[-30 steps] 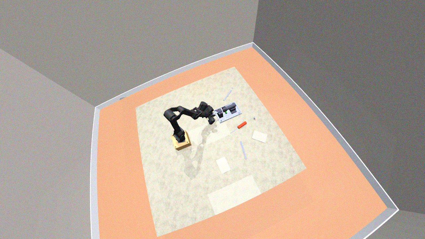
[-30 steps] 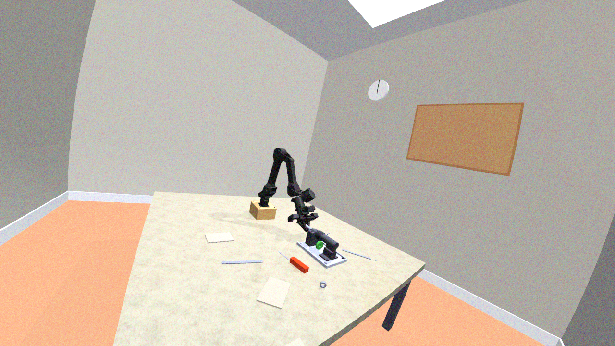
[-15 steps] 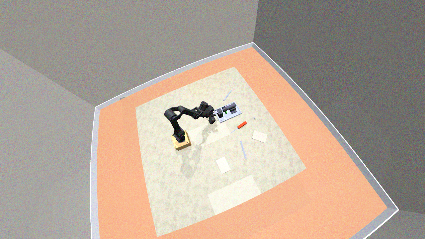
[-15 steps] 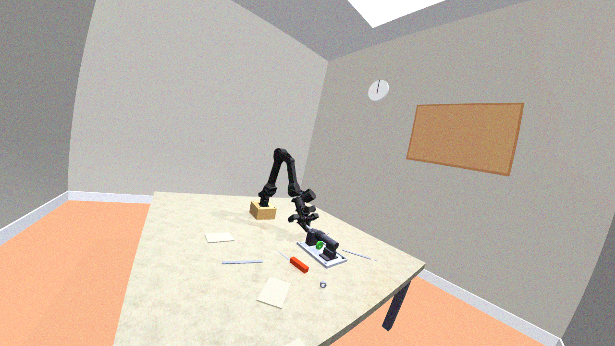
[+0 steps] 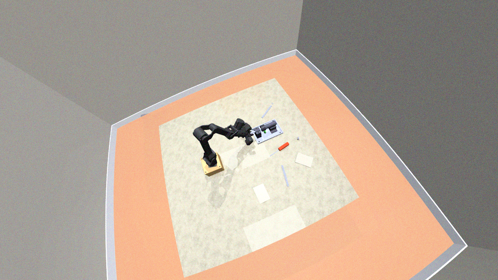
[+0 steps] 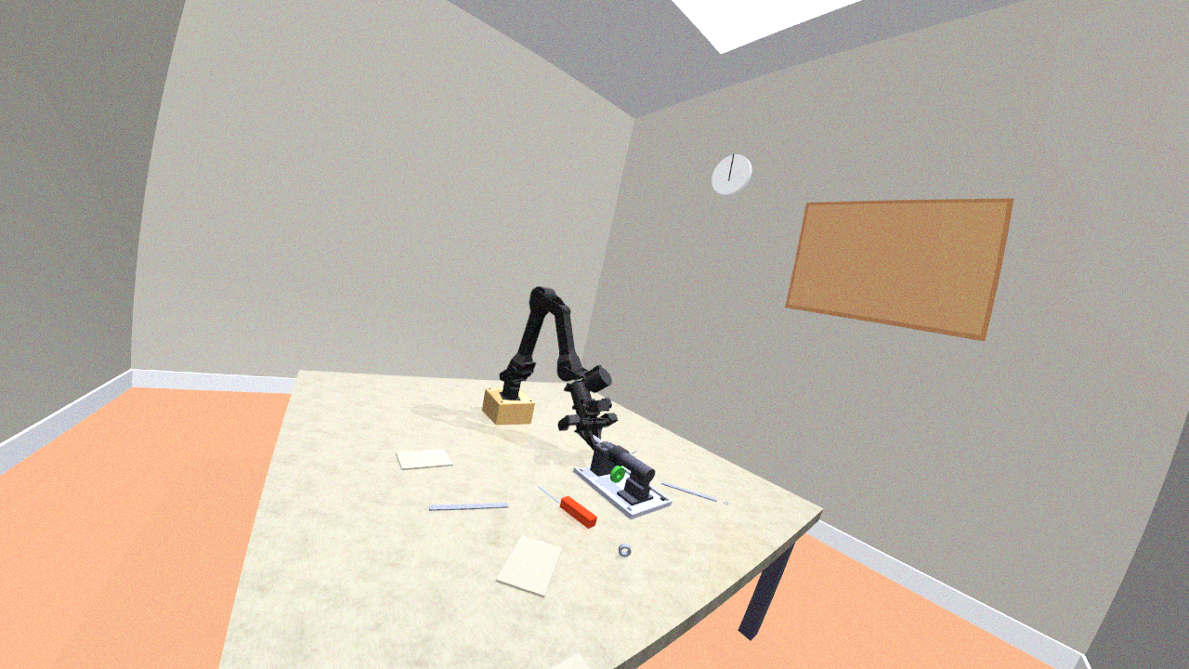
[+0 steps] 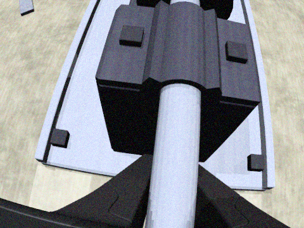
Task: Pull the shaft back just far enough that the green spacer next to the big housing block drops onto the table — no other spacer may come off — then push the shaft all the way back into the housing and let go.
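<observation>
— Toward the far right edge of the table (image 6: 348,532), where does the shaft (image 7: 175,161) sit?

— On its base plate (image 7: 80,101), running through the near support block (image 7: 126,68); the green spacer (image 6: 617,473) is off the shaft, beside it. The pincer (image 7: 169,215) is clamped on the shaft's free end.

— How will it handle?

— Probably rigid, smooth and slippery, so a firm grip on that bare end suits it.

— Any writing?

— None readable.

Top high overhead, ext. oblique, wrist close
</observation>
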Tool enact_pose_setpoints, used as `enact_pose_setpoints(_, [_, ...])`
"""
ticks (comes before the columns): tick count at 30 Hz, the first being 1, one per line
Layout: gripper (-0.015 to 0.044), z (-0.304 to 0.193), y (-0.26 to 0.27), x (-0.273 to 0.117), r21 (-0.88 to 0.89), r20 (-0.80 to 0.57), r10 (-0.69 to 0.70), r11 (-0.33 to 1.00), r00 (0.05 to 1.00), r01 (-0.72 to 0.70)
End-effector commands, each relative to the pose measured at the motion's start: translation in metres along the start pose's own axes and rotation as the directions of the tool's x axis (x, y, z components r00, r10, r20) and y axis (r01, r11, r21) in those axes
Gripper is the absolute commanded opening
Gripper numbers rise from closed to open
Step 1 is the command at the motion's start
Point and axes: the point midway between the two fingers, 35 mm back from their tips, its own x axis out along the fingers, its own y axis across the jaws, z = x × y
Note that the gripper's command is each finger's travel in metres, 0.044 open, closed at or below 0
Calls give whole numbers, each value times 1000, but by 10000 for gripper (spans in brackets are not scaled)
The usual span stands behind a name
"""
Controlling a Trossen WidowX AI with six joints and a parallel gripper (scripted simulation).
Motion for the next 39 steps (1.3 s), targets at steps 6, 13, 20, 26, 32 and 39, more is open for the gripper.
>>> enact_pose_setpoints(6, [0,6,0,3,0,7,-1,1000,1000,1])
enact_pose_setpoints(13, [0,7,0,5,0,7,-1,1000,1000,1])
enact_pose_setpoints(20, [0,8,0,6,0,7,-1,1000,1000,1])
enact_pose_setpoints(26, [0,9,0,7,0,8,-1,1000,1000,1])
enact_pose_setpoints(32, [0,10,0,8,0,8,-1,1000,1000,1])
enact_pose_setpoints(39, [0,12,0,9,0,8,-1,1000,1000,1])
